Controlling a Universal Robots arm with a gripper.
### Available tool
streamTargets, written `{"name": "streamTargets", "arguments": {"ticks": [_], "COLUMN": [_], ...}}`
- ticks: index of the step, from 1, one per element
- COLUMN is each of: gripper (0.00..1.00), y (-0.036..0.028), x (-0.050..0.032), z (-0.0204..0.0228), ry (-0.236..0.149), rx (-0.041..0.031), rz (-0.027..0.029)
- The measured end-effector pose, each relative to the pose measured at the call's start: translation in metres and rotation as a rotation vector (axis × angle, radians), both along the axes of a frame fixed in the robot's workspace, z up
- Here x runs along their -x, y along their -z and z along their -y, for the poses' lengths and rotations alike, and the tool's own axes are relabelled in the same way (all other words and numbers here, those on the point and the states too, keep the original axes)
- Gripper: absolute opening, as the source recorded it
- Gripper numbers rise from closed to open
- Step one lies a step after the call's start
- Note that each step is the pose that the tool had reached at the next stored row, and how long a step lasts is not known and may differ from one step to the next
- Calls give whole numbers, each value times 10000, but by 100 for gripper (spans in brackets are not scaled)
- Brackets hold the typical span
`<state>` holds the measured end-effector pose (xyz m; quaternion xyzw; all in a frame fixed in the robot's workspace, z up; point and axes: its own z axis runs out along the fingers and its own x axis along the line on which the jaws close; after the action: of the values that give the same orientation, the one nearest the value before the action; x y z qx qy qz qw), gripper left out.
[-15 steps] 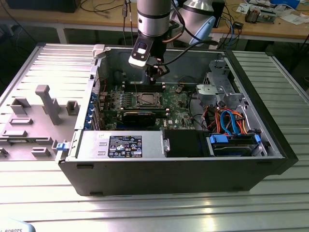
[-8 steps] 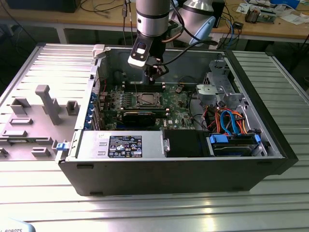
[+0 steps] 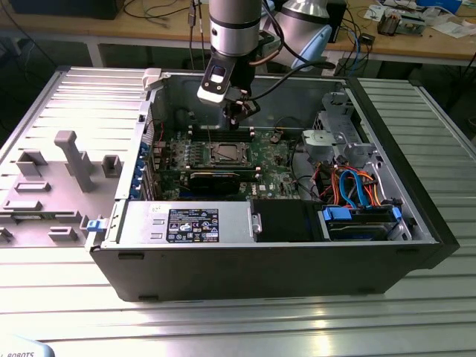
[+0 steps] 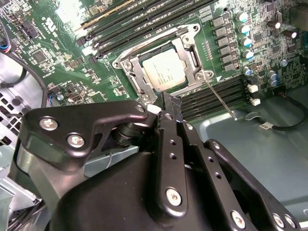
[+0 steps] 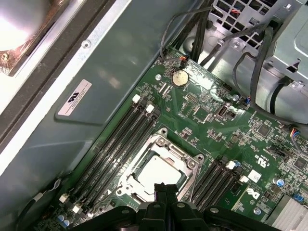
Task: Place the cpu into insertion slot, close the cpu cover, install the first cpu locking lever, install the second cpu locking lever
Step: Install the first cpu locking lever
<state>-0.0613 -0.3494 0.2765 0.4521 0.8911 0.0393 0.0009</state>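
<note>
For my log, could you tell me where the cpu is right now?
In the second wrist view the cpu lies framed by the cover, between the memory banks.

— Where's the cpu?
— It's a silvery-grey square lying flat in the insertion slot.
— And the cpu cover?
— That silvery frame is down flat around the chip, whose top shows through the window.
— Any lever?
— One thin locking lever juts out slantwise from a corner of the frame.
</note>
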Motion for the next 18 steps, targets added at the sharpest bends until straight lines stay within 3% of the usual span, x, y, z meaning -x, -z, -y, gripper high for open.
{"name": "streamTargets", "arguments": {"ticks": [15, 18], "gripper": [11, 11], "y": [0, 0], "x": [8, 8], "z": [5, 5], "ry": [-53, -349], "rx": [0, 0], "rz": [9, 10]}}
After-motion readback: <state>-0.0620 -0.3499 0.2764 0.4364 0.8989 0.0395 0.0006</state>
